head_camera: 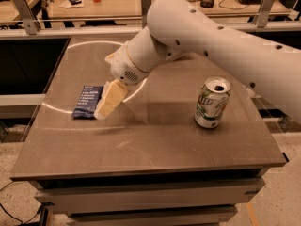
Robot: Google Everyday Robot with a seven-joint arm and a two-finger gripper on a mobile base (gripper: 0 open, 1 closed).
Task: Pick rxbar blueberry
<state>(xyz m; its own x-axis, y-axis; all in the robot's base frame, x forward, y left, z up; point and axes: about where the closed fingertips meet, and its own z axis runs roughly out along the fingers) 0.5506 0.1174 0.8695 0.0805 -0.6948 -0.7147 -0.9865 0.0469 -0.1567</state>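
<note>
1. The rxbar blueberry (88, 101) lies flat on the left part of the worktop (155, 145), near the left edge and about midway between the far and near edges.
2. Its long axis runs from the near edge toward the far edge, roughly parallel to the left edge. The far end leans slightly to the right, and the face with pale lines of text is up.
3. The end effector (109, 101) hangs just beside the bar's right long side, slanting down and to the left from the white arm (197, 32). Its tip is at the bar's near right corner.
4. The end effector is open, but whether it touches the bar cannot be told. It holds nothing visible.
5. A green-and-white can (212, 102) stands upright toward the right edge, well apart from the bar.
</note>
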